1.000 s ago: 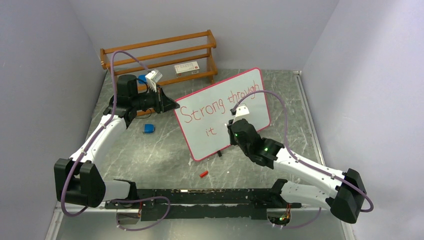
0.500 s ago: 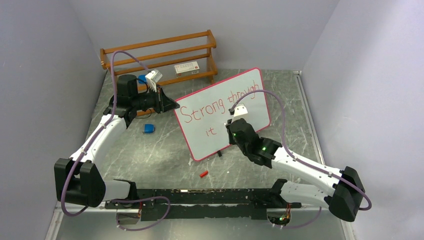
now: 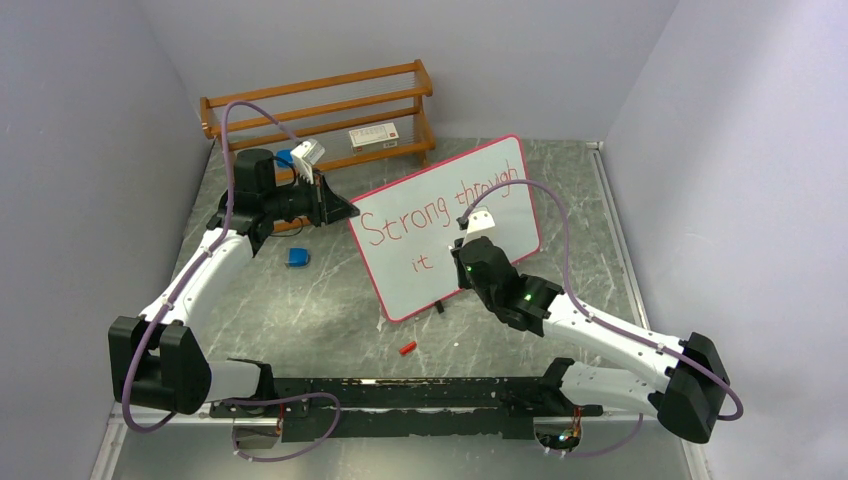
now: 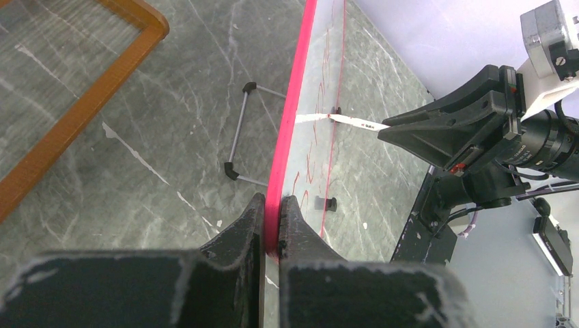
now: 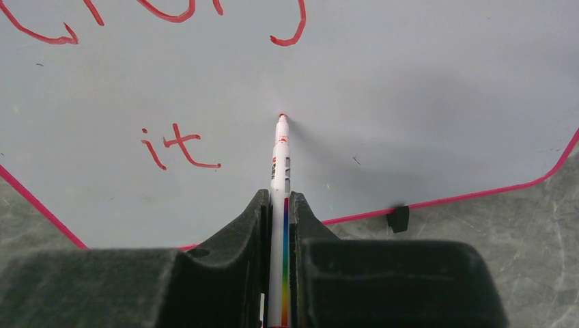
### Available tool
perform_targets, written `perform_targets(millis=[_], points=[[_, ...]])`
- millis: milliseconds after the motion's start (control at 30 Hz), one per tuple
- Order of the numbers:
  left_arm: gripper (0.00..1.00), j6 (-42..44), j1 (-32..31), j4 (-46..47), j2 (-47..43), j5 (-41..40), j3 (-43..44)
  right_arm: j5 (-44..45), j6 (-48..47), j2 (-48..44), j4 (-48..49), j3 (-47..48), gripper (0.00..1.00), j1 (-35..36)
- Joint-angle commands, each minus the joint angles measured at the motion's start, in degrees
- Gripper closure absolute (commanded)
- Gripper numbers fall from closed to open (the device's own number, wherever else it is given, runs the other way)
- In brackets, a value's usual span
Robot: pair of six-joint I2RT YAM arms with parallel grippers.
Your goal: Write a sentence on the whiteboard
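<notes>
Since a second ago the right arm (image 3: 600, 335) has edged slightly left; the left is unchanged. The whiteboard (image 3: 400, 285), glossy white with a thin pink-red rim (image 4: 290, 130), stands mid-counter (image 3: 330, 300) on grey marbled stone, its red sentence (image 3: 400, 222) reading "Strong through" over "it". The left end effector (image 4: 271, 205) pinches the rim, and the right end effector (image 5: 276, 198) clamps a slim white marker (image 5: 279, 157), tip touching the board.

fingers (image 4: 235, 239): black, matt, grainy
whiteboard (image 5: 423, 89): smooth, glossy white face
rim (image 4: 290, 123): pink plastic, between those fingers
table (image 3: 330, 300): polished marble-look
rack (image 3: 320, 105): varnished wood
</notes>
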Motion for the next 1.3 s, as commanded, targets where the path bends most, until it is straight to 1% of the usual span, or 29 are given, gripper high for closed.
perform_targets(millis=[0,367,500,967,1267], points=[[0.95,3.9,-0.8,-5.0,2.1,-5.9,-0.9,0.5,-0.2,-0.4,2.4,0.8,1.00,-0.4],[0.95,3.9,-0.8,-5.1,2.1,-6.1,-0.8,-1.0,-1.1,-0.7,3.4,0.9,1.00,-0.4],[0.95,3.9,-0.8,-5.1,2.1,-6.1,-0.8,-2.9,-1.7,0.0,2.8,1.2,1.00,-0.4],[0.95,3.9,-0.8,-5.1,2.3,-6.1,-0.8,-6.7,-1.3,0.9,-2.0,0.6,1.00,-0.3],[0.95,3.9,-0.8,-5.1,2.3,-6.2,-0.8,-5.1,-0.8,1.2,-5.0,0.2,1.00,-0.2]])
